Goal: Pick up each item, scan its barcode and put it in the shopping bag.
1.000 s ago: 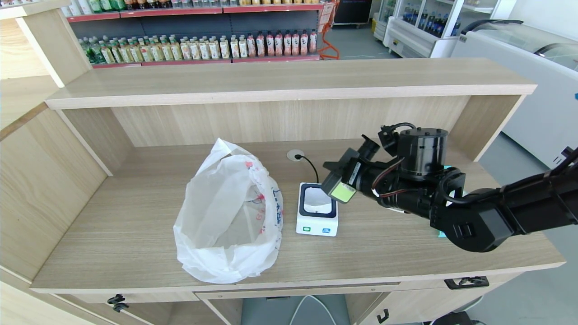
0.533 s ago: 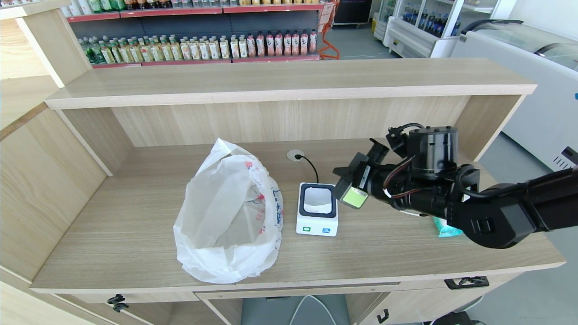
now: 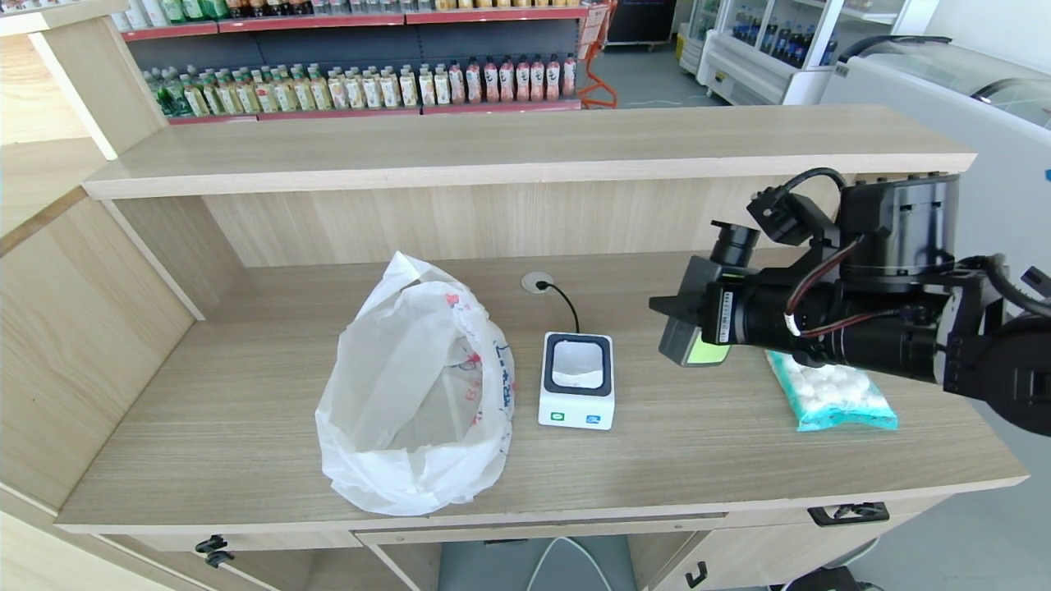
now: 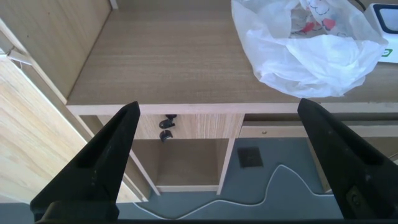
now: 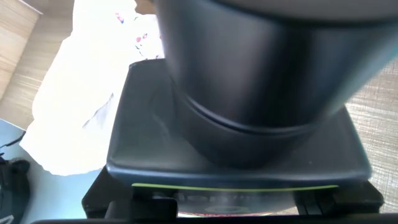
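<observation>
A white plastic shopping bag (image 3: 410, 386) stands open on the wooden counter (image 3: 246, 394), left of a small white barcode scanner (image 3: 577, 377). A teal pack of white cotton balls (image 3: 833, 394) lies at the counter's right end. My right gripper (image 3: 686, 332) hangs above the counter between the scanner and that pack, pointing toward the scanner, with a yellow-green patch at its tip. The right wrist view has dark parts close up and the bag (image 5: 81, 106) behind them. My left gripper (image 4: 217, 168) is open and empty, low in front of the counter's front edge, with the bag (image 4: 311, 50) beyond it.
A black cable runs from the scanner to a round grommet (image 3: 538, 283) at the back. A raised wooden ledge (image 3: 525, 148) walls the counter's far side, and a side panel (image 3: 90, 328) closes the left. Bare wood lies left of the bag.
My right arm has drawn back to the right and risen, away from the scanner. The pack of cotton balls, hidden under it before, has come into sight.
</observation>
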Tool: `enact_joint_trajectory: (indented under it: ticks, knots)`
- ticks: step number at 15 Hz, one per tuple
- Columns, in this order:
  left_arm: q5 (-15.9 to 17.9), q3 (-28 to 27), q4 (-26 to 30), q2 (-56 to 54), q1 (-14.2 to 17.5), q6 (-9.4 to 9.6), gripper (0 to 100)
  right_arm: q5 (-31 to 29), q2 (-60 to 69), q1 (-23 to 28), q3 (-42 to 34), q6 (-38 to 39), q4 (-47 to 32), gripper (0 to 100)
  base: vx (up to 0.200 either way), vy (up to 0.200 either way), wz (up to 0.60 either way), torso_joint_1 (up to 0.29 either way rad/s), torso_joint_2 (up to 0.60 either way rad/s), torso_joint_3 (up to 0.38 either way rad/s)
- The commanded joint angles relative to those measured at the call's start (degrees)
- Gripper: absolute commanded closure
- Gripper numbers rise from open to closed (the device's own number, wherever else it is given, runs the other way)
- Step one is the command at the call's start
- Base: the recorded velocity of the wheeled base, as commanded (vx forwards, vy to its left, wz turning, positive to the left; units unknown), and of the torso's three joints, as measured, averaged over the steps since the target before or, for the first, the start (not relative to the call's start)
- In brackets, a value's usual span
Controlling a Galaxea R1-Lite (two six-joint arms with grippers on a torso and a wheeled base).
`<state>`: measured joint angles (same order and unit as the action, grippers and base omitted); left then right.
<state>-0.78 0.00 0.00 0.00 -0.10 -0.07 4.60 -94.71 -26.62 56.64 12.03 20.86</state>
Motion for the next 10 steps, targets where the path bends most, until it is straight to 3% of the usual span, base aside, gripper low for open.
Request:
enact_joint_trajectory:
  ticks: [1,7,10]
  knots:
    - [-0.01,0.00,0.00,0.00,0.01,-0.01,0,0.06,2.07,-0.09,-0.04,0.01,-0.12,100,0.000,0.000,0.00,0.000,0.00,0.000]
    - [-0.01,0.00,0.00,0.00,0.01,-0.01,0,-0.03,2.95,0.61,0.23,-6.41,-3.28,100,0.000,0.000,0.00,0.000,0.00,0.000]
    - [-0.01,0.00,0.00,0.09,0.01,-0.01,0,-0.03,2.95,0.43,0.49,-6.76,-3.28,100,0.000,0.000,0.60,0.004,0.00,0.002]
